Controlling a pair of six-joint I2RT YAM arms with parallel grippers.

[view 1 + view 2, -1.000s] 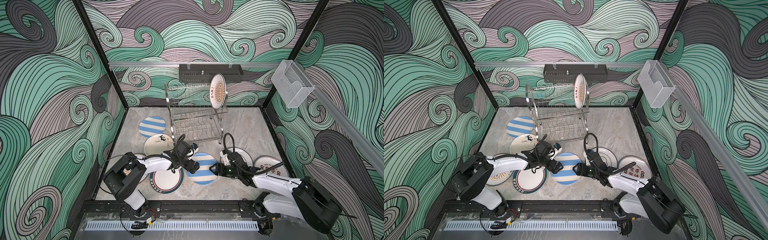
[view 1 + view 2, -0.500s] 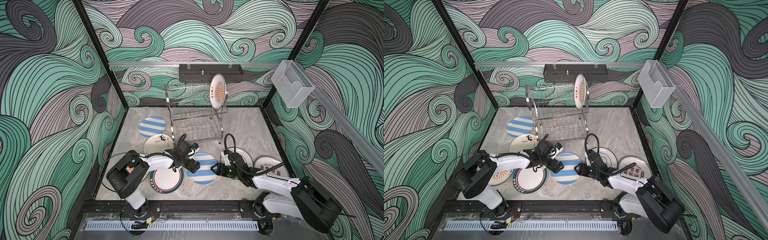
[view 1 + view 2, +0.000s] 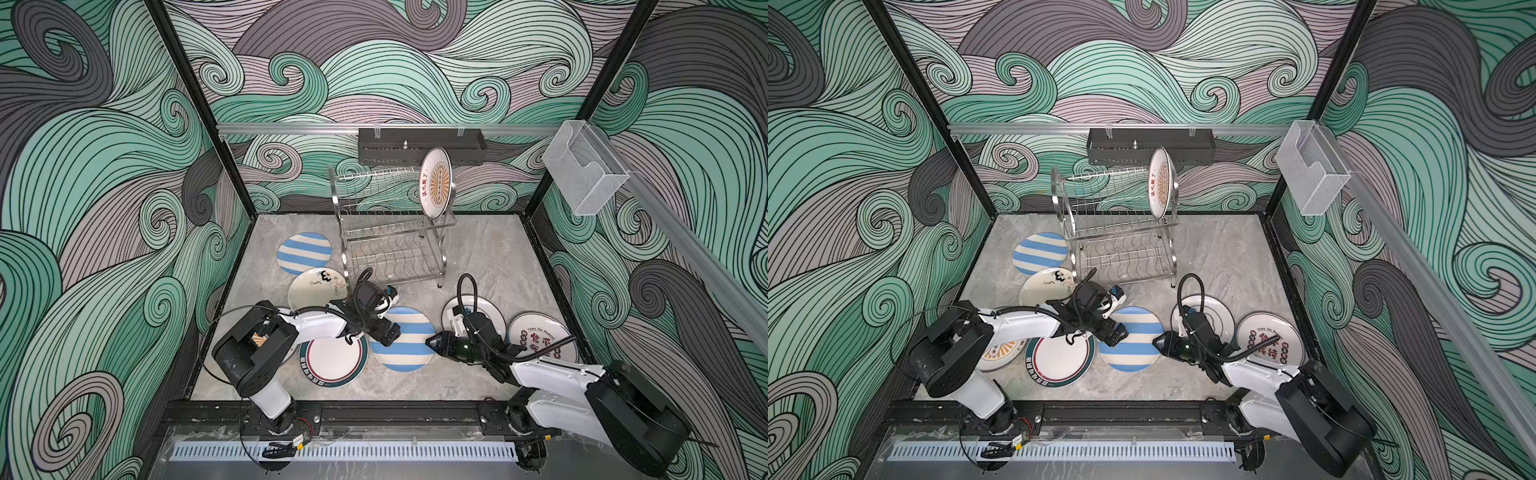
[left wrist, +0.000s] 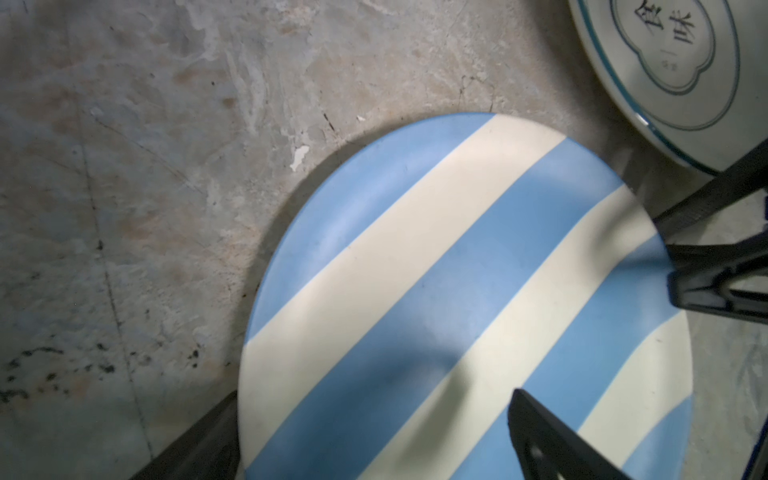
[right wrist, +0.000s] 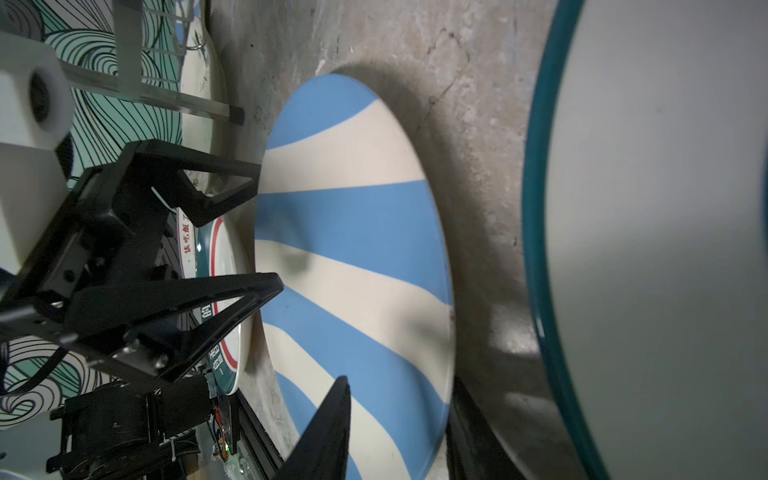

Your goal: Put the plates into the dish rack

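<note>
Middle striped plate (image 3: 402,338) lies on the table (image 3: 490,249), front centre, well apart from the dish rack (image 3: 390,232). Left gripper (image 3: 388,332) sits at its left rim, jaws apart, one finger over the plate and one off the edge. Right gripper (image 3: 431,341) is at the right rim with jaws either side of it. It does not pinch the rim yet; whether it is closing, cannot tell.

- **Beside the left rim:** teal-banded plate (image 3: 332,361), just beside and partly under the left gripper.
- **Just to the right:** teal-lined white plate (image 3: 492,311), with the right arm lying across it.
- **Further right:** red-character plate (image 3: 542,343).
- **By the rack's left front:** cartoon plate (image 3: 316,289) and second striped plate (image 3: 304,258).
- **Under the left arm:** orange sunburst plate (image 3: 1000,353), mostly hidden.
- **In the rack:** one racked sunburst plate (image 3: 435,183), upright, upper tier, right end.

Count: eight plates, seven on the table and one racked. Two are striped, two sunburst.

Black tray (image 3: 419,145) and clear box (image 3: 582,170) hang on the wall rails.
</note>
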